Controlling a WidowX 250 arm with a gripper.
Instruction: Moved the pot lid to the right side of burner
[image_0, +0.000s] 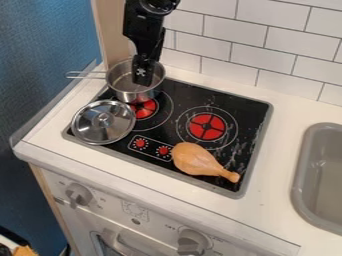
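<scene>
Upper left of frame, blk gripper (141, 79) hangs over round metal pot (132, 96) w/ wire handle; can't tell if it's wide or narrow. Left of ctr, just below pot, sits shiny domed lid (100, 131). Lower ctr, smooth tan drumstick (194, 159) lies on flat blk stovetop (230, 105).

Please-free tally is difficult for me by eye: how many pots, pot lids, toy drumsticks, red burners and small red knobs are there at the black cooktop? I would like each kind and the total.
Pots: 1
Pot lids: 1
Toy drumsticks: 1
Red burners: 2
Small red knobs: 2
Total: 7
</scene>
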